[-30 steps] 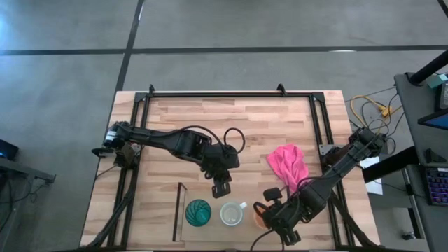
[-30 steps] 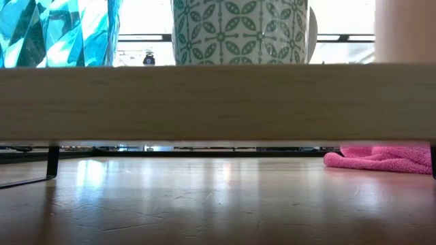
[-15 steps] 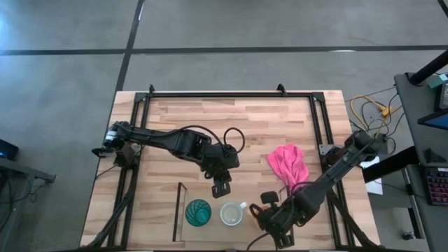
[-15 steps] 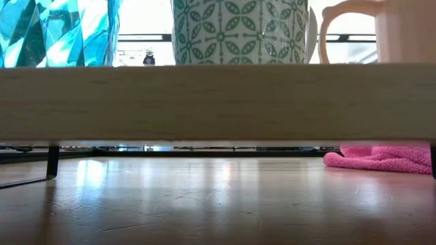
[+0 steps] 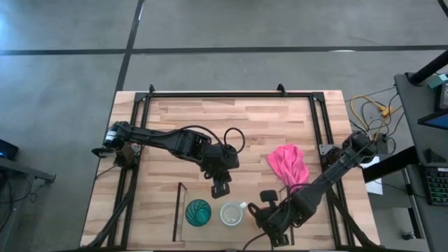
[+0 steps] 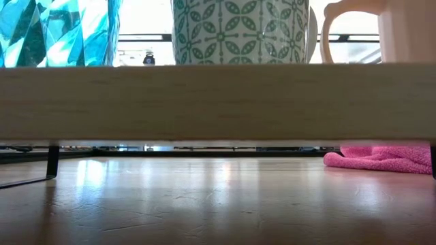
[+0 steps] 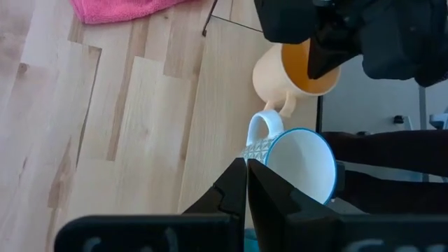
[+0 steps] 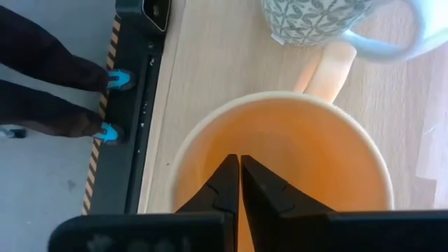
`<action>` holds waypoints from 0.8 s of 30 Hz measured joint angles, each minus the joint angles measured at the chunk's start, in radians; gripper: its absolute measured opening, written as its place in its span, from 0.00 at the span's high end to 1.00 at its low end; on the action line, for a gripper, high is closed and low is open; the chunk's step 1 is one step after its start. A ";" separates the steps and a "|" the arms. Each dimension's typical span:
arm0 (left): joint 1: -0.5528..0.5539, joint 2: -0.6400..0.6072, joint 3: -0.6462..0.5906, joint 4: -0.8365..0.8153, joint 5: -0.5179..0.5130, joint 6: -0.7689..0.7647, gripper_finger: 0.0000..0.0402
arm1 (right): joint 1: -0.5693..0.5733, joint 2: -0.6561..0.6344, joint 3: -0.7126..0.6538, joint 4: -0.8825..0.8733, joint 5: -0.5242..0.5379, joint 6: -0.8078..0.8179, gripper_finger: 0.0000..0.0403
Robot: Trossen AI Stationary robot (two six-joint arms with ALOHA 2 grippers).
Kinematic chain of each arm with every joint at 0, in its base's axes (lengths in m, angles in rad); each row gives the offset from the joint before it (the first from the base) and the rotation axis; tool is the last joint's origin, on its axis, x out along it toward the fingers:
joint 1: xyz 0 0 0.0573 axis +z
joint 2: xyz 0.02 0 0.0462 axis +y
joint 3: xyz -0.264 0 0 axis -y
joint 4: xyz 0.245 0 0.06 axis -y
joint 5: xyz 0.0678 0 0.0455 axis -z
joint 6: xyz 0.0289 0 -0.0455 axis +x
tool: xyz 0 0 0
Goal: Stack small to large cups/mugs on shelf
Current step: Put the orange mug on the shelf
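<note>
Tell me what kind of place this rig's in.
Likely a robotics lab or workshop: a butcher-block table on a black metal frame over bare concrete floor, loose cables and a desk with a keyboard alongside.

Robotics lab or workshop, bare concrete floor (image 5: 231, 28), black-framed wooden bench (image 5: 231, 119), loose cables (image 5: 371, 108) alongside

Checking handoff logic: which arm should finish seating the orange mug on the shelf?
Right. The right gripper is directly over the orange mug, fingers inside its mouth, beside the white mug. The left gripper hovers back over bare table, shut and empty.
</note>
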 joint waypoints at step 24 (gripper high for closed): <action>0.001 0.000 0.002 0.008 0.002 0.006 1.00 | -0.006 -0.021 0.145 -0.129 0.076 -0.127 0.98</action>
